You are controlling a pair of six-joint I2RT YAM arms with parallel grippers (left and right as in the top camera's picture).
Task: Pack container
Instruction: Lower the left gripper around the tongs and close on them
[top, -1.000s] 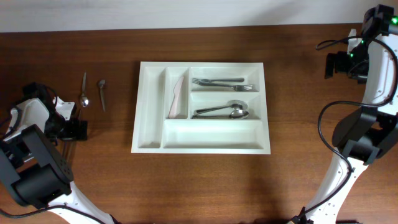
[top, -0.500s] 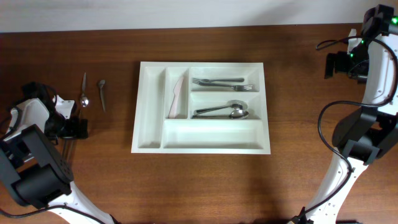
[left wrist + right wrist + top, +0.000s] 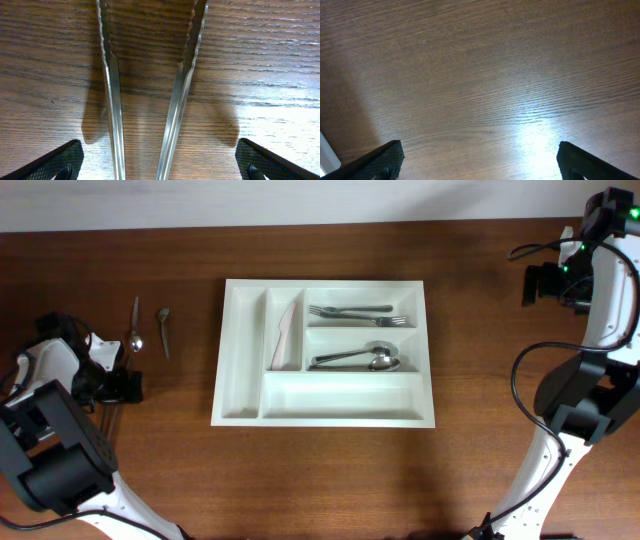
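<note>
A dark wooden table [image 3: 330,470] meets a pale wall [image 3: 300,198] along its far edge.

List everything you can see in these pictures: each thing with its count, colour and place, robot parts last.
tray: 1, white, table centre
forks: 2, silver, tray's top right compartment
spoons: 2, silver, compartment below the forks
flat piece: 1, pale pink, second narrow compartment
spoon: 1, silver, table left of tray
small utensil: 1, silver, beside that spoon
tongs: 1, silver, table under left gripper
table: 1, brown wood
left gripper: 1, black, open over tongs
right gripper: 1, black, open over bare table
</note>
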